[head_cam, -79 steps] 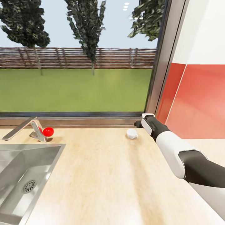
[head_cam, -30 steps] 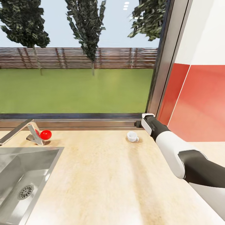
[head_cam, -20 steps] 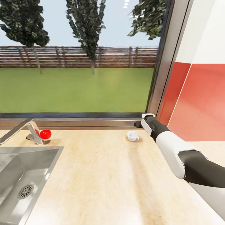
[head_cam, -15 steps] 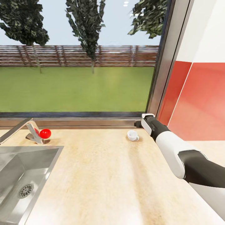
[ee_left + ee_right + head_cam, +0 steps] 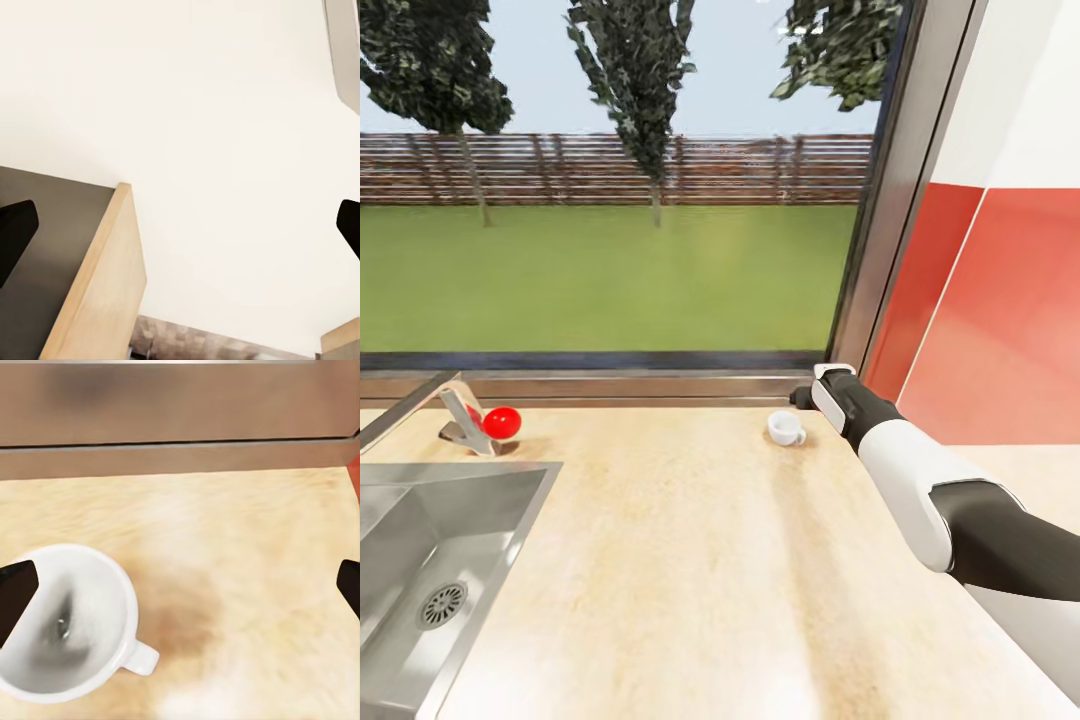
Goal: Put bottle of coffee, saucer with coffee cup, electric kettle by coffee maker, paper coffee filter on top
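The window [image 5: 610, 200] takes up the upper left and middle of the head view, with grass, a fence and trees behind it. Below it the countertop [image 5: 690, 570] spreads across the lower half of the frame, light wood grain, and it shows again in the right wrist view [image 5: 247, 555]. A steel sink [image 5: 420, 560] is set into it at the lower left, with a tap [image 5: 430, 405] at its far edge and a small red ball [image 5: 501, 421] just beside the tap base. A red and white wall [image 5: 1000, 300] fills the right side.

The right arm [image 5: 920, 490] reaches from the lower right up toward the window sill. The right gripper [image 5: 180, 585] has its fingers spread wide, one dark tip at each side edge of the right wrist view.

The coffee cup [image 5: 786, 428] stands upright on the countertop right of centre in the head view, just beside the end of the arm. In the right wrist view the cup [image 5: 64, 622] sits at the lower left, near one fingertip [image 5: 15, 592], not gripped.

The left gripper [image 5: 180, 225] is likewise spread, before a pale surface and a wooden edge [image 5: 105, 285].
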Tool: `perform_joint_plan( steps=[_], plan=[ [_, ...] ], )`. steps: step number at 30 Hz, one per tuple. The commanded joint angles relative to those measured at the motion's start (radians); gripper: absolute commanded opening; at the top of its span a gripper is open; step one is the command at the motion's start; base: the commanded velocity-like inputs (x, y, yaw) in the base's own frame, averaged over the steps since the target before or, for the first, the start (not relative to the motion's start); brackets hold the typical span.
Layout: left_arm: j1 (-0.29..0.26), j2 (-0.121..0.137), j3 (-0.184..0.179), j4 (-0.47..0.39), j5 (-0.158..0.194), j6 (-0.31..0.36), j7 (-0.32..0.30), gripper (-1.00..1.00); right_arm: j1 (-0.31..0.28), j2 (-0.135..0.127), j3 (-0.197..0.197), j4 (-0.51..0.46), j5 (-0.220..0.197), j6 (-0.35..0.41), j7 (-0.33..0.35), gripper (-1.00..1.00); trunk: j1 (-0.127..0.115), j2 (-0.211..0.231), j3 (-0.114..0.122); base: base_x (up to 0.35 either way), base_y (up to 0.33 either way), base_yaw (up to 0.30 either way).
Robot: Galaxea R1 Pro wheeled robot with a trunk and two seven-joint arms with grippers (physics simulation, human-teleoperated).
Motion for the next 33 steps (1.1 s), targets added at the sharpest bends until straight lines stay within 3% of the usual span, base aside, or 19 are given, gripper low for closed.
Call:
perform_joint_plan(
  steps=[1,16,33],
  plan=[
    [0.0,0.0,0.008,0.0,-0.011,0.002,0.003,1.0,-0.001,-0.001,0.008,-0.001,-0.01,0.004,-0.008,1.0,0.0,-0.001,-0.003,0.0,0.0,0.0],
    [0.0,0.0,0.008,0.0,-0.011,0.002,0.003,1.0,-0.001,-0.001,0.008,0.013,-0.011,0.004,-0.007,1.0,0.0,-0.001,-0.023,0.0,0.0,0.087],
    [0.0,0.0,0.008,0.0,-0.011,0.002,0.003,1.0,-0.001,-0.002,0.008,0.013,-0.01,0.004,-0.008,1.0,0.0,-0.001,-0.041,0.0,0.0,0.006]
  ],
)
